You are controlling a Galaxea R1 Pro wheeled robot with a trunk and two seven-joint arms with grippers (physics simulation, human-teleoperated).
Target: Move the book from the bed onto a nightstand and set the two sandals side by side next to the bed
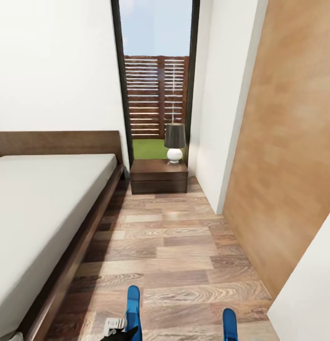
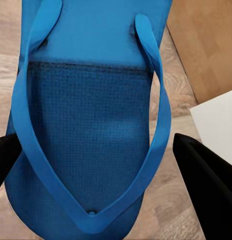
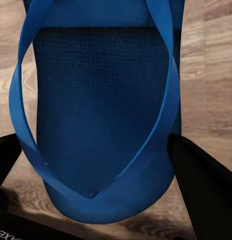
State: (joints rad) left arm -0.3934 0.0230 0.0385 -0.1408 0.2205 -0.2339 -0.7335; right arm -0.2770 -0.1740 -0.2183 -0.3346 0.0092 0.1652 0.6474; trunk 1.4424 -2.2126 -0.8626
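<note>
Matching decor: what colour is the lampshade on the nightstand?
Dark grey lampshade, white base; clearest in the head view.

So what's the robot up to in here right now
The robot is facing down the strip of wood floor beside the bed, carrying a blue sandal in each gripper. The left gripper is closed on one sandal, and the right gripper on the other sandal. Neither sandal is set down yet. Ahead, a nightstand with a lamp stands by the headboard.
</note>
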